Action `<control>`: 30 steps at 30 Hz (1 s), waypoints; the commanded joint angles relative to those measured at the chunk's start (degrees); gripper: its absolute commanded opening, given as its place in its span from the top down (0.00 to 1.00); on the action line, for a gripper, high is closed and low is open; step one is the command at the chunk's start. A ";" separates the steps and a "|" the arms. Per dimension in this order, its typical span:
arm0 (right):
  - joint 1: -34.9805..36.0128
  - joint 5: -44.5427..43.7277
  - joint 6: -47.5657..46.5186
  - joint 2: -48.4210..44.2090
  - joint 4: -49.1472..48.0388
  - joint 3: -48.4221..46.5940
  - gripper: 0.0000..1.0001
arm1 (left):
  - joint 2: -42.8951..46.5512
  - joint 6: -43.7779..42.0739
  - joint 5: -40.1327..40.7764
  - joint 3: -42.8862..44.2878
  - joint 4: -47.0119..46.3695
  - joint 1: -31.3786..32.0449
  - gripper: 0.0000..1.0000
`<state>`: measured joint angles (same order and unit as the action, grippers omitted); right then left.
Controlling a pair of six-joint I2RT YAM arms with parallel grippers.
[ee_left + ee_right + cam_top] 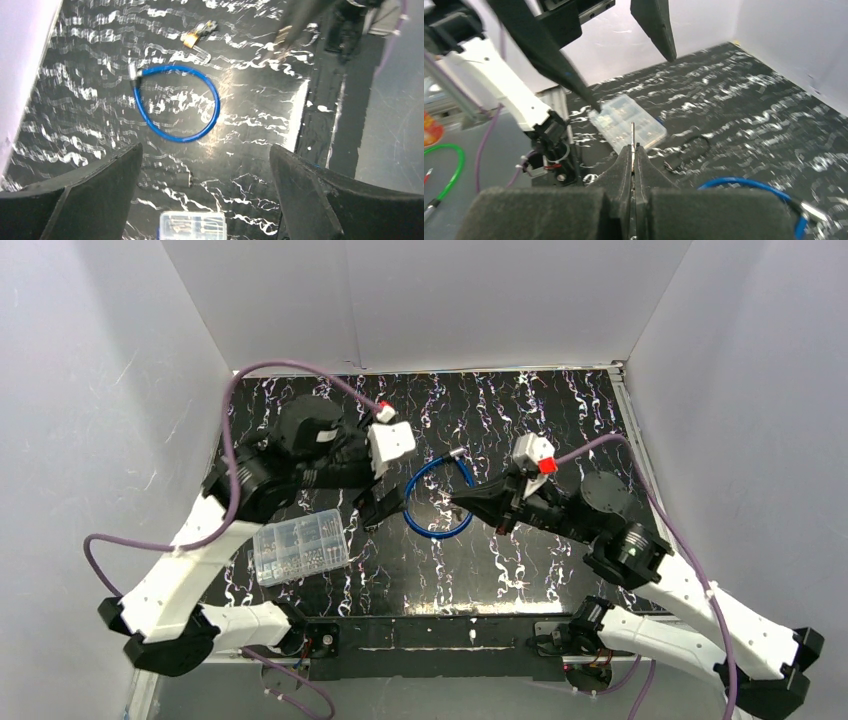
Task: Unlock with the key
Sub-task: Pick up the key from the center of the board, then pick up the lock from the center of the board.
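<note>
Nearest the arm bases, a clear plastic compartment box [300,546] of small parts lies flat on the black, white-veined table top [560,410], in front of the left arm. Just past it, a small dark object with a thin black loop [672,164] rests on the table, too blurred to name.

The left gripper [205,150] hovers above that stretch of table with its 2 black fingers [100,190] spread wide apart and nothing between them.

Beyond it, the blue plastic-coated cable [438,498] lies in a loose ring on the table, between the 2 grippers. Its silver metal end [458,452] points away from the bases and lies free.

The right gripper [633,147] reaches in from the right, its tip at the ring's right edge. Its fingers are pressed together on the thin silver key [632,136], whose blade sticks straight out past the fingertips.

Farther than the ring, a small brass-coloured piece [192,37] lies apart from the cable; the left wrist view shows it is a padlock with a silver shackle
</note>
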<state>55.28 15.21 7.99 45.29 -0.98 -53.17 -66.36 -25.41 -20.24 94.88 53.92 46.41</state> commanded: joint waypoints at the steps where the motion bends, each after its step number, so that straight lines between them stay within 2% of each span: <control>1: -2.85 -9.79 1.01 -6.71 2.05 4.78 0.99 | -7.59 8.26 1.58 -3.63 -5.34 -8.13 0.02; 4: -4.16 -13.54 2.43 -10.63 3.17 7.54 0.99 | -15.61 8.64 0.78 -4.54 -8.35 -11.64 0.02; 9: -4.65 -18.31 3.82 -14.64 4.71 9.30 0.99 | -29.30 7.39 3.58 -3.63 -16.39 -12.15 0.02; 16: -4.81 -21.02 5.18 -17.01 5.47 9.35 0.99 | -48.35 6.37 4.20 7.07 -17.92 -12.64 0.02; 25: -4.91 -20.52 6.33 -17.63 5.04 8.59 0.99 | -58.47 4.43 6.94 11.40 -24.57 -13.80 0.02; 30: -4.92 -20.48 6.47 -17.30 4.95 8.02 0.99 | -61.55 4.02 4.45 11.85 -26.52 -14.55 0.02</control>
<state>50.63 -4.56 13.72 28.32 6.31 -43.70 -126.52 -20.10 -14.19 104.86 29.19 32.66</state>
